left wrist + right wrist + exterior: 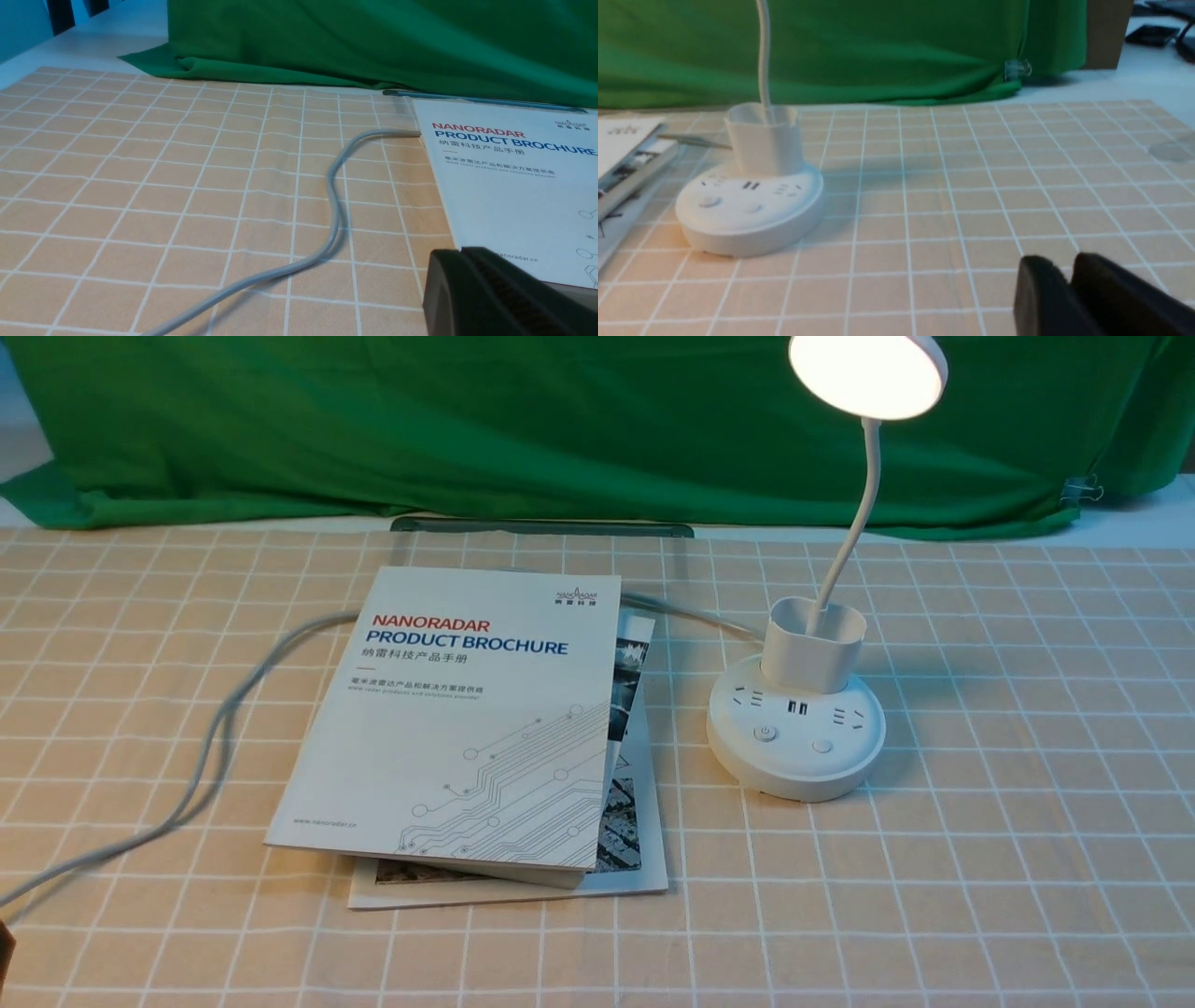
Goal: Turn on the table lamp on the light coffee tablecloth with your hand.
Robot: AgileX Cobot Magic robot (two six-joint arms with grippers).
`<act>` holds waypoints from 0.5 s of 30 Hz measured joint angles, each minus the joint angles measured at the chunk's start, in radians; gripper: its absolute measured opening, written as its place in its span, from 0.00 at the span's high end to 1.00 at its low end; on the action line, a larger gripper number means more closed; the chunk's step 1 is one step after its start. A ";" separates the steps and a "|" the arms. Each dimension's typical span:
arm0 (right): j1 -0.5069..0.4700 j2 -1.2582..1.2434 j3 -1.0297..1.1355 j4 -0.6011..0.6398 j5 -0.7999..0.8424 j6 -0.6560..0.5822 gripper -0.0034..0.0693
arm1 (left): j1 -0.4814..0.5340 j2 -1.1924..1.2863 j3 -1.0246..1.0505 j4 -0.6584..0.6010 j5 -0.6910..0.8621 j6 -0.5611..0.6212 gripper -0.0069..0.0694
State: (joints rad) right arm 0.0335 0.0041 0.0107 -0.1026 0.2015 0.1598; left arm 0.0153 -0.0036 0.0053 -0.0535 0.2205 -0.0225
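1. My table [1148, 518] shows bare white only at its far edge; the light coffee tablecloth [980, 859] covers the rest.
2. On that cloth stands the table lamp [795, 728], its head lit.
3. Just left of the lamp lies a product brochure [467, 728], stacked on a second booklet [644, 859].
4. A grey cable [201, 756] snakes across the cloth's left part and passes under the brochure.
5. A green cloth [467, 429] is heaped along the far edge.
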 joint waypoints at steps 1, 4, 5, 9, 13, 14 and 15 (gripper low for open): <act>0.000 0.000 0.000 0.001 0.003 0.000 0.74 | 0.000 0.000 0.000 0.000 0.000 0.000 0.88; 0.000 0.000 0.000 0.001 0.009 0.000 0.73 | 0.000 0.000 0.000 0.000 0.000 0.000 0.88; 0.000 0.000 0.000 0.001 0.010 0.000 0.72 | 0.000 0.000 0.000 0.000 0.000 0.000 0.88; 0.000 0.000 0.000 0.001 0.012 0.001 0.70 | 0.000 0.000 0.000 0.000 0.000 0.000 0.88; 0.000 0.000 0.000 0.001 0.012 0.001 0.69 | 0.000 0.000 0.000 0.000 0.000 0.000 0.88; 0.000 0.000 0.000 0.001 0.012 0.002 0.69 | 0.000 0.000 0.000 0.000 0.000 0.000 0.88; 0.000 0.000 0.000 0.001 0.012 0.002 0.69 | 0.000 0.000 0.000 0.000 0.000 0.000 0.88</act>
State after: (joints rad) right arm 0.0335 0.0041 0.0107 -0.1014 0.2132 0.1620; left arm 0.0153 -0.0036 0.0053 -0.0535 0.2205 -0.0225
